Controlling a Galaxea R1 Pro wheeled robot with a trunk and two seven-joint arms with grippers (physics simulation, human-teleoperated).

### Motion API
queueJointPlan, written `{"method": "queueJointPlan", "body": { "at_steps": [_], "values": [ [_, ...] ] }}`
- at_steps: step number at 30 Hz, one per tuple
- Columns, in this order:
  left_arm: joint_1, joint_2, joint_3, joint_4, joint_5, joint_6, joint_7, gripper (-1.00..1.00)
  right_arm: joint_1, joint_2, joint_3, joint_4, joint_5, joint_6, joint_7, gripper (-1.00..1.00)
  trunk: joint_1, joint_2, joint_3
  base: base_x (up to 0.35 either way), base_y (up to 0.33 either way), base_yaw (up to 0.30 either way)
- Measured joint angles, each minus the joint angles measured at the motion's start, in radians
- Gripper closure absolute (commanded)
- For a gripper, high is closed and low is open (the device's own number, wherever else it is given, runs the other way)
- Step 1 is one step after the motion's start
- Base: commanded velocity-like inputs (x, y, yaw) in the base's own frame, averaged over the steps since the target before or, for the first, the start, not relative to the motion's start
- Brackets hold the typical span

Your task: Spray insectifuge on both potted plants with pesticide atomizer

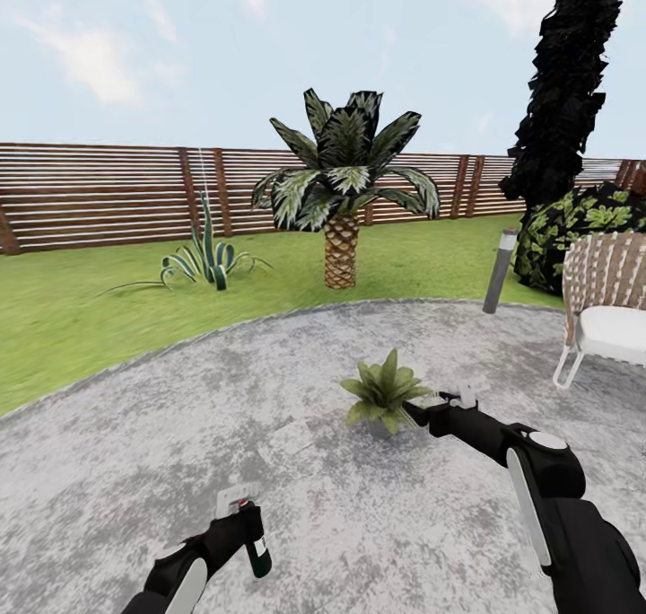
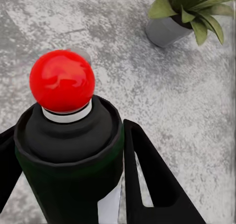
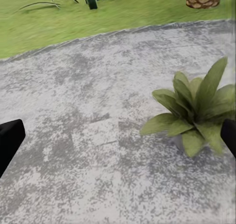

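Note:
My left gripper [image 1: 244,531] is shut on the pesticide atomizer [image 1: 257,553], a dark green bottle with a white label, low at the left over the gravelly patio [image 1: 179,434]. In the left wrist view its red tip [image 2: 62,80] tops the dark body [image 2: 69,155], with black fingers [image 2: 147,177] on both sides. One potted plant [image 1: 386,388] stands mid-patio in a grey pot [image 2: 164,31]. My right gripper [image 1: 446,404] hangs open just right of it, its fingers [image 3: 10,141] wide apart, and the rosette [image 3: 196,106] is close ahead. Its leaves look plain green; the insectifuge and the second potted plant are out of view.
A palm [image 1: 341,192] and a striped-leaf bush [image 1: 208,259] grow on the lawn [image 1: 72,300] before a slatted fence [image 1: 99,192]. A grey bollard lamp [image 1: 501,273] stands at the patio's far right edge, beside a white chair [image 1: 610,313], a leafy shrub [image 1: 583,228] and a dark tree [image 1: 565,84].

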Motion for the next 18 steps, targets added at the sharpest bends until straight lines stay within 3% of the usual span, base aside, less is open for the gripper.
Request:
{"method": "queueJointPlan", "body": {
  "at_steps": [13, 18],
  "values": [
    [0.0, 0.001, 0.002, -0.007, 0.001, -0.005, 0.001, 1.0, 0.0, -0.008, -0.002, 0.0, 0.0, 0.0, 0.004, -1.0, 0.0, 0.0, 0.0, 0.316, -0.178, -0.038],
    [0.011, 0.008, 0.001, -0.085, 0.002, -0.005, 0.009, 1.0, 0.0, -0.008, -0.005, 0.0, 0.0, 0.0, 0.006, -1.0, 0.0, 0.0, 0.0, 0.317, -0.143, -0.001]
  ]
}}
